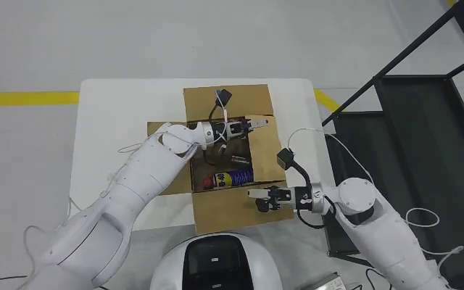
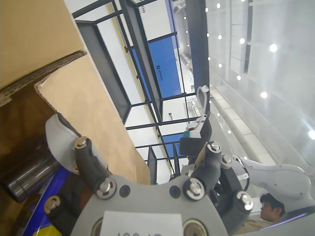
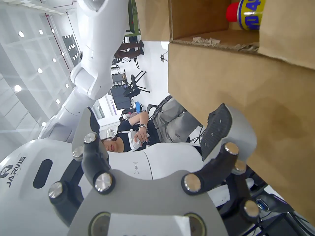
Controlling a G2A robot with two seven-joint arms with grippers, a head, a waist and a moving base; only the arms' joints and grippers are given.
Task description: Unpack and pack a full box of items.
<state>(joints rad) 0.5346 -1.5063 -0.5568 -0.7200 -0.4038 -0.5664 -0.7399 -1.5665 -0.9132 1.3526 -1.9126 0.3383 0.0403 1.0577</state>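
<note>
Mid table (image 1: 130,109): cardboard box (image 1: 246,98), open, far, near and L flaps splayed outward, R flap folded in over the R part of the opening. Prob. open like this for straight access by both arms.

L gripper (image 1: 250,126): hangs over the box's far R corner, by the seam btw far flap and R flap (image 1: 267,156). Fingers (image 2: 59,133) spread wide, released, nothing gripped. Seems to straddle the R flap's edge; touching or not, can't tell. Likely placed there to push that flap back or to take hold of it.

R gripper (image 1: 255,197): over the near flap (image 1: 225,214), toward its R end. Also released, pads well apart, no item btw them. Ribbed pad (image 3: 216,128) just beside the cardboard face, contact unclear. Prob. there to steady the flap and keep the way in clear.

Inside box, near side: spray can (image 1: 232,177), on its side along the near wall. Blue body w/ yellow band, red cap. Smooth and round, so apt to roll if nudged; best gripped across the body. Just beside it, toward the far side: dark metal cylinder (image 1: 238,156), shiny, also lying down. Rest of contents too dark to tell.

Judging by items inside: either unpacking not yet done or packing under way; can't say which.
</note>
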